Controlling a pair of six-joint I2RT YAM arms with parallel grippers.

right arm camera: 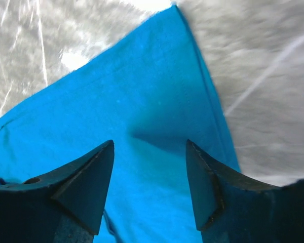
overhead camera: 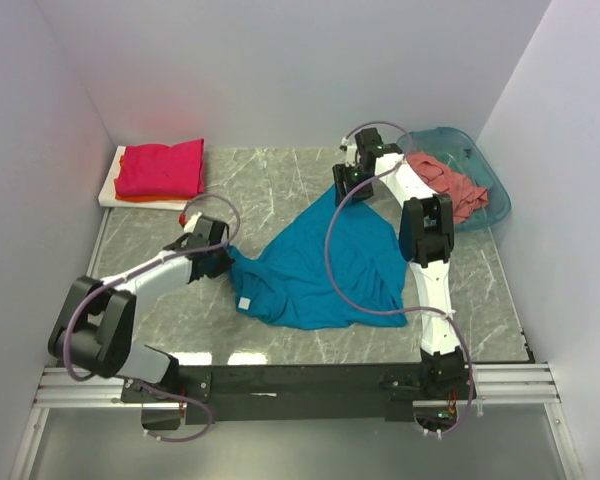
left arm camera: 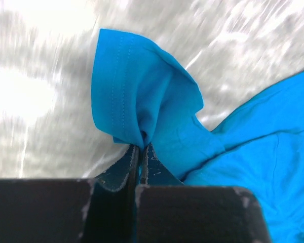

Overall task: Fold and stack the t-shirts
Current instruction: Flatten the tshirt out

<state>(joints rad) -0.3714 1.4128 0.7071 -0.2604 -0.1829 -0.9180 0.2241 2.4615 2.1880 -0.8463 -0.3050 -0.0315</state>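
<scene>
**Left arm grips the teal shirt, right arm hovers open over it**

From the top camera we see the teal-blue t-shirt (overhead camera: 325, 265) spread loosely and rumpled across the middle of the table (overhead camera: 280, 170), with one corner reaching toward the far edge. The left gripper (overhead camera: 230, 258) sits at the shirt's left edge, on the bunched cloth there. The right gripper (overhead camera: 345, 190) hangs over the shirt's far corner. In the far left corner of the table a white board (overhead camera: 108, 190) carries the folded orange t-shirt (overhead camera: 145, 198), and the folded magenta-red t-shirt (overhead camera: 162, 167) lies on top of it. In the far right corner the salmon-pink t-shirt (overhead camera: 450, 180) lies crumpled inside the basket (overhead camera: 480, 165).

From the left wrist we see the left gripper (left arm camera: 140, 148) with its jaws pressed together on a pinch of the teal-blue t-shirt (left arm camera: 137, 101). A hemmed flap with a double line of stitching rises from the pinch, and the rest of the shirt trails off to the right over the marbled table.

From the right wrist we see the right gripper (right arm camera: 150, 144) with its jaws standing well apart and nothing between them. Below lies a flat corner of the teal-blue t-shirt (right arm camera: 142, 101), its hemmed edge running along the right side, with bare table beyond. We cannot tell whether the tips touch the cloth.
</scene>
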